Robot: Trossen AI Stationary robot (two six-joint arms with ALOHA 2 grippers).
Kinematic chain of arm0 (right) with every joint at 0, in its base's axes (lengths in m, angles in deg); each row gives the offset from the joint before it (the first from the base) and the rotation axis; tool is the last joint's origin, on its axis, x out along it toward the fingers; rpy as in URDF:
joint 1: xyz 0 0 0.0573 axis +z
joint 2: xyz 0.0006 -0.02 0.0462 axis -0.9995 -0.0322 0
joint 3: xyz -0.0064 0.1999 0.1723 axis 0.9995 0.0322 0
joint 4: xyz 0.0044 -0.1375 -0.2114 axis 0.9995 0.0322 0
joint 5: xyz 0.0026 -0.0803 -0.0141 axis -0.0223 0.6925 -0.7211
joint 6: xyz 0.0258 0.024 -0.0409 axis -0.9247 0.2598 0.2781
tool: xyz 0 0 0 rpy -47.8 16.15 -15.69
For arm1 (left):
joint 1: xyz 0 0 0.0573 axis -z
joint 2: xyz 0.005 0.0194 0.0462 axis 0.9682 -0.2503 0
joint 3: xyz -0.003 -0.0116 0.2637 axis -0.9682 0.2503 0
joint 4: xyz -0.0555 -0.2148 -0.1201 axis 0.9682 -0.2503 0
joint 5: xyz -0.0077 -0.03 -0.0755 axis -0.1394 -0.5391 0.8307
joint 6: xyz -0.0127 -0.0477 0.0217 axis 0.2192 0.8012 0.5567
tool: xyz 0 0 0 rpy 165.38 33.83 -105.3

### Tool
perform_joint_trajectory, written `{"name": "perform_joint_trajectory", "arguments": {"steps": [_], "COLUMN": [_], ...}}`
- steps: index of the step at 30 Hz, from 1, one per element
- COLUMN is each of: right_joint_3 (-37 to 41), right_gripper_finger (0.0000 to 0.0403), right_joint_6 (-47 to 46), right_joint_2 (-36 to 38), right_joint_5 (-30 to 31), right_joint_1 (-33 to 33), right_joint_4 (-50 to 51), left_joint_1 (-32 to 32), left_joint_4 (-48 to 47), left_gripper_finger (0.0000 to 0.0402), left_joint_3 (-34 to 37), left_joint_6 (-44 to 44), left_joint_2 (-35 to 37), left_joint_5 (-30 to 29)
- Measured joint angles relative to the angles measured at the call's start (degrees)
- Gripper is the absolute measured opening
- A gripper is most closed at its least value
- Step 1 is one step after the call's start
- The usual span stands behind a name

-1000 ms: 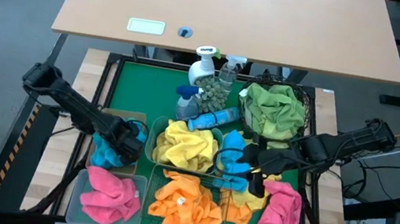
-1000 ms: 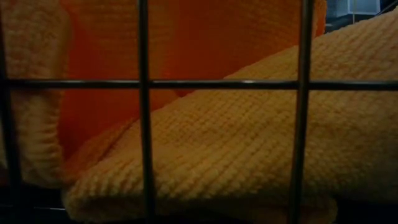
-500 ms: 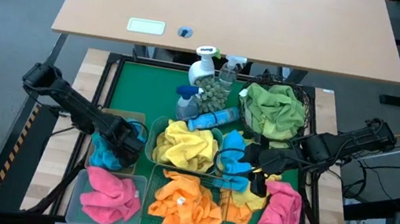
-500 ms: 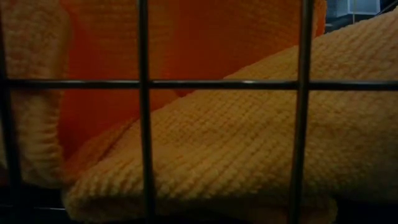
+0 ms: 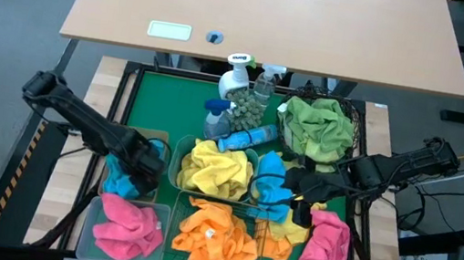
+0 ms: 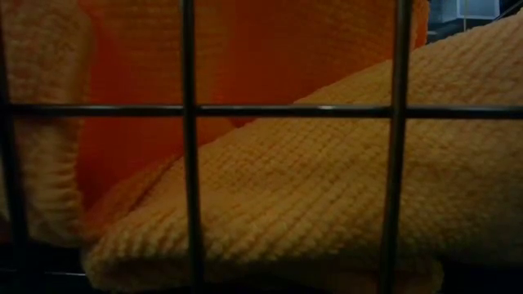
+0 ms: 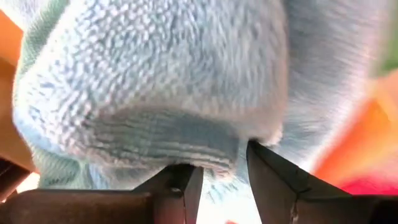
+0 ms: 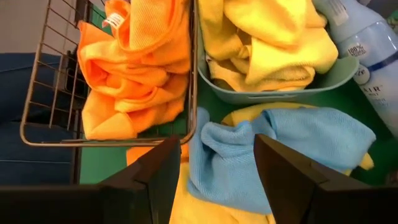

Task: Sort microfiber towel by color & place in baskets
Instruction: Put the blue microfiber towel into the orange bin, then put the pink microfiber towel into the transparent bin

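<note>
your left gripper [image 7: 222, 163] sits parted, a blue towel [image 7: 155, 81] bunched right ahead of its fingertips; your right gripper [image 8: 217, 163] hangs open above another blue towel [image 8: 273, 155].

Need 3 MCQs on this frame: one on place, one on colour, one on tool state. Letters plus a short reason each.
1. Where are the yellow towels?
A. teal tub
B. black mesh basket
C. clear bin

2. What colour are the towels in the green wire basket?
A. pink
B. orange
C. green

3. How does the right tool stand?
A. shut on a pink towel
B. open over a blue towel
C. shut on a spray bottle

Answers:
1 A: the yellow towels fill the teal tub in the high and right wrist views.
2 B: orange towels lie inside the green wire basket.
3 B: the right tool has its fingers apart, with the blue towel below them, gripping nothing.
</note>
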Motion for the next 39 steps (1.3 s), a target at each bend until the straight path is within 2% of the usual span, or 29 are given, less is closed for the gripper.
{"name": "perform_joint_trajectory", "arguments": {"steps": [12, 16, 20, 27, 30, 33, 39], "right_joint_3": [0.04, 0.1, 1.51, 9.52, 13.22, 16.27, 20.49], "right_gripper_finger": [0.0204, 0.0204, 0.0204, 0.0204, 0.0204, 0.0204, 0.0204], "right_joint_6": [-0.56, -4.65, -9.04, -24.81, -32.01, -37.84, -46.56], "right_joint_2": [0.0, -0.02, -0.03, -0.07, -0.07, -0.07, -0.07], "right_joint_5": [-0.06, -0.02, 0.17, 1.67, 1.58, 0.77, -3.05], "right_joint_1": [0.47, 3.69, 9.87, 21.24, 25.15, 27.93, 30.92], "right_joint_4": [9.27, 11.19, 10.93, 10.99, 10.97, 10.84, 9.6], "left_joint_1": [0.53, 1.91, 3.88, 7.65, 8.7, 9.47, 11.42], "left_joint_4": [-2.11, -0.72, 2.18, 4.53, 4.35, 2.89, -1.75], "left_gripper_finger": [0.0117, 0.0117, 0.0117, 0.0117, 0.0117, 0.0117, 0.0117], "left_joint_3": [-11.84, -13.64, -13.84, -13.84, -13.84, -13.86, -13.86], "left_joint_6": [-0.64, -0.66, -0.24, 0.12, 0.28, 0.76, 7.57], "left_joint_2": [3.48, 3.48, 3.48, 3.48, 3.48, 3.48, 4.56], "left_joint_5": [-2.45, -4.86, -5.38, -5.56, -3.37, -1.01, 1.27]}}
